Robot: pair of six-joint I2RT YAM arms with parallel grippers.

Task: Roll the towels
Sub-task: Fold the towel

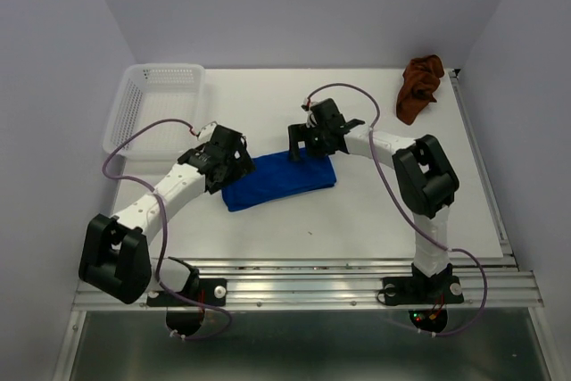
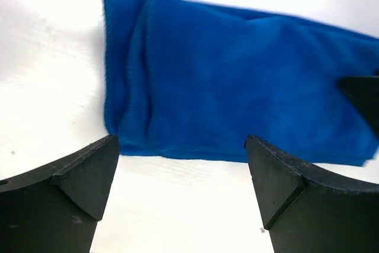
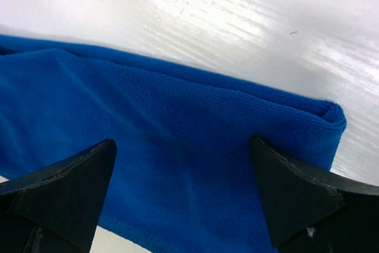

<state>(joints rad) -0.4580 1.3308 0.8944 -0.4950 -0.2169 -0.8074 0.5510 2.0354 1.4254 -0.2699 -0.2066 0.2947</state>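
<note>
Both arms are over the white table [image 1: 375,211], and the bright blue towel [image 1: 279,180] lies between them, near the middle of the surface. It is folded into a flat, longish pad, angled slightly across the table. The left gripper [image 1: 234,165] sits at the towel's left end with its fingers spread wide and nothing between them. Its wrist view shows bare table between the two dark pads [image 2: 89,182], with the near edge of the blue towel [image 2: 237,81] just ahead. A dark tip of the other arm pokes in at the right edge of that view.

The right gripper [image 1: 308,149] is at the towel's far right end, jaws parted too. From its wrist camera, the fingers [image 3: 296,194] straddle the blue cloth [image 3: 195,122], and the folded edge and rounded corner show clearly against the glossy table. Whether the tips touch the fabric cannot be told.

The rust-brown towel [image 1: 421,86] lies crumpled in the far right corner — well apart from the blue one. The white perforated basket [image 1: 165,66] sits at the far left.
</note>
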